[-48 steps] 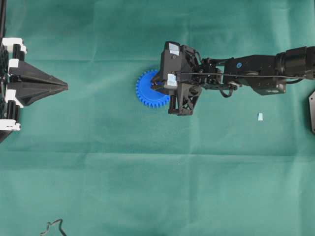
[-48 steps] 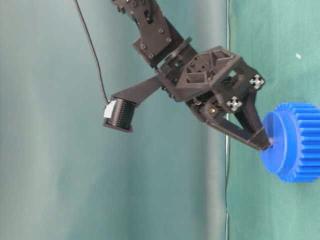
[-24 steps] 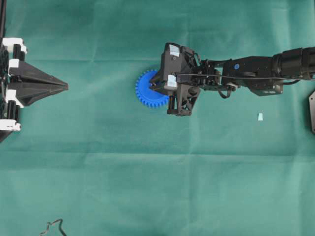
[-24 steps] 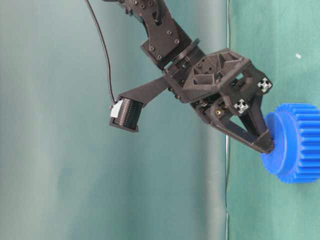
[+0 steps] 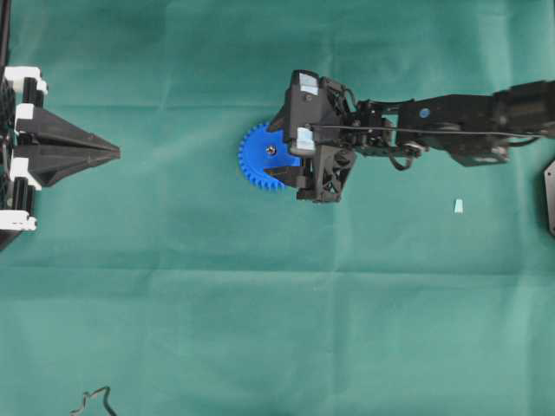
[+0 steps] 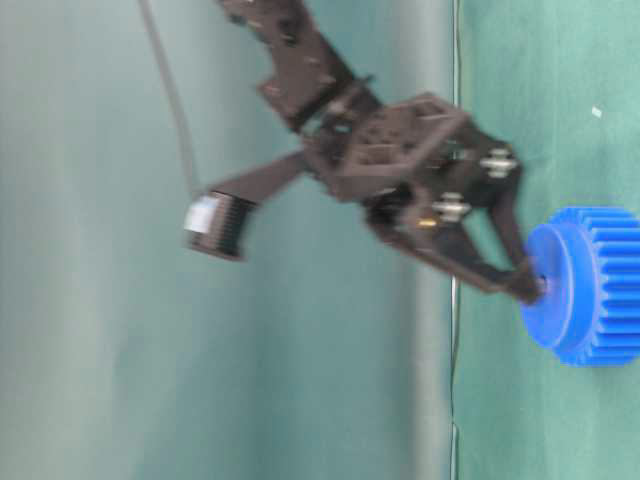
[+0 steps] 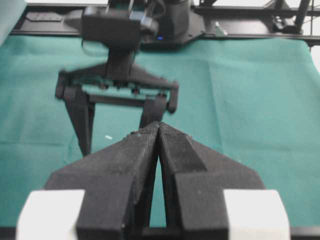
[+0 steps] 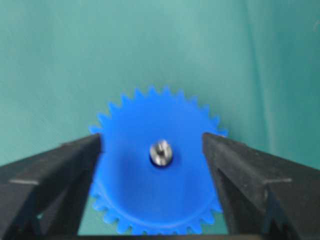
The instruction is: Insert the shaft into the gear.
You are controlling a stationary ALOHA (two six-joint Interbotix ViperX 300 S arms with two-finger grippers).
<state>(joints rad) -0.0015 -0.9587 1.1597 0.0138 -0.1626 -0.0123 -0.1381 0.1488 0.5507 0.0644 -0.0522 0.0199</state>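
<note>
— From overhead, why is the right tool [image 5: 279, 163] parked on the gear [image 5: 263, 157]?
— I'd say it has just let the shaft [image 5: 271, 150] go: the silvery dot sits in the gear's middle and the fingers stand apart on either side, gripping nothing. The left tool [image 5: 114, 152] waits well apart at the desk's [image 5: 260, 329] far edge, tips together and empty. A pale little chip [image 5: 458, 205] lies off beside the right arm, out of the way.

— And the table-level view?
— Blurred. The right tool [image 6: 528, 285] leans down onto the gear's [image 6: 590, 285] raised hub; I can't make out the pin there.

— The left wrist view?
— The left tool's [image 7: 159, 129] black fingers are pressed together, and beyond them the right arm's spread fingers [image 7: 81, 117] straddle the spot.

— The right wrist view?
— Clearest. The shaft [image 8: 161, 152] sits end-on in the gear's [image 8: 158, 175] centre hole, fingers [image 8: 56, 170] well clear on both sides. How deep it sits, I can't tell. Nothing blocks a straight withdrawal.
</note>
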